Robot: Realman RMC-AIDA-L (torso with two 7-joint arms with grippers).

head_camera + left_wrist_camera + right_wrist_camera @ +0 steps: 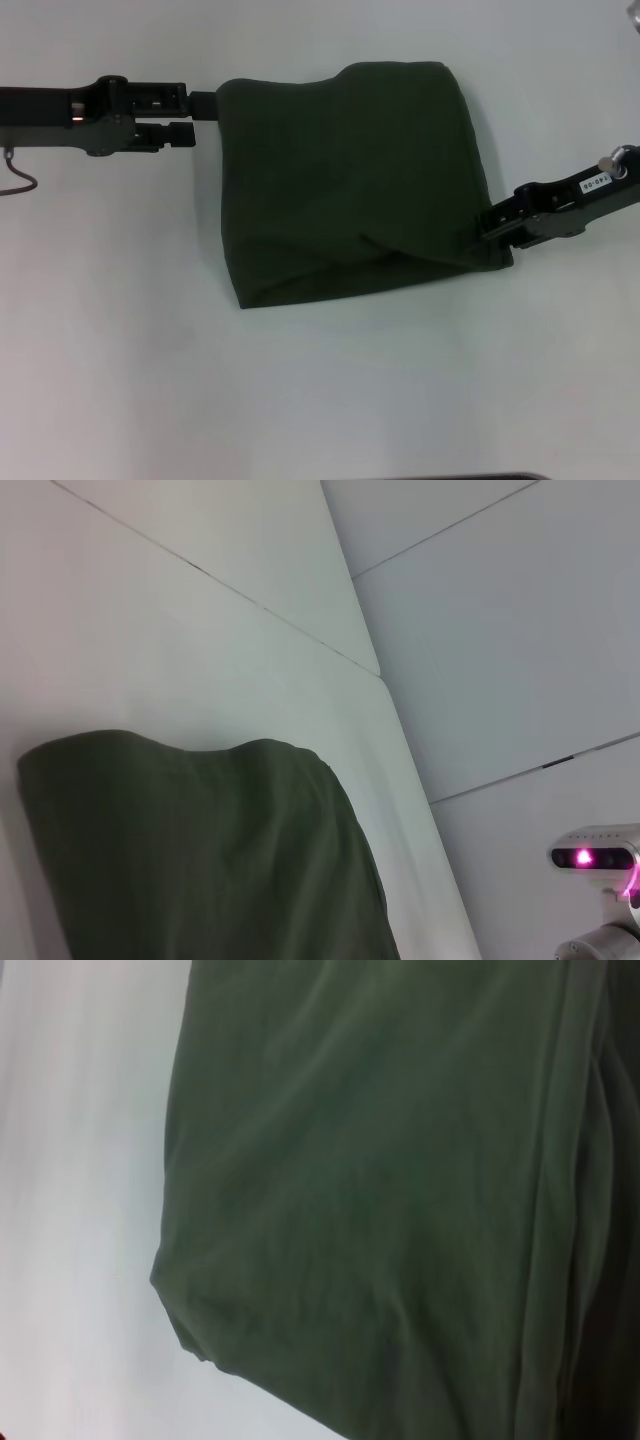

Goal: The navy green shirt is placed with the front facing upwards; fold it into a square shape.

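Green cloth, the shirt [350, 180], lies folded into a rough square at the middle of the white table [120, 350], toward its far edge. At its far left corner the left gripper [205, 115] hovers clear of the fabric; the right gripper [487, 232] meets its near right corner. The left pair of fingers is not closed; whether the right pair is closed cannot be told.

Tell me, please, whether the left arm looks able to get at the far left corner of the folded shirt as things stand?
Probably yes. The left gripper already hovers at the far left corner of the navy green shirt, with only bare table around it. The right gripper is at the opposite near corner, out of its way.
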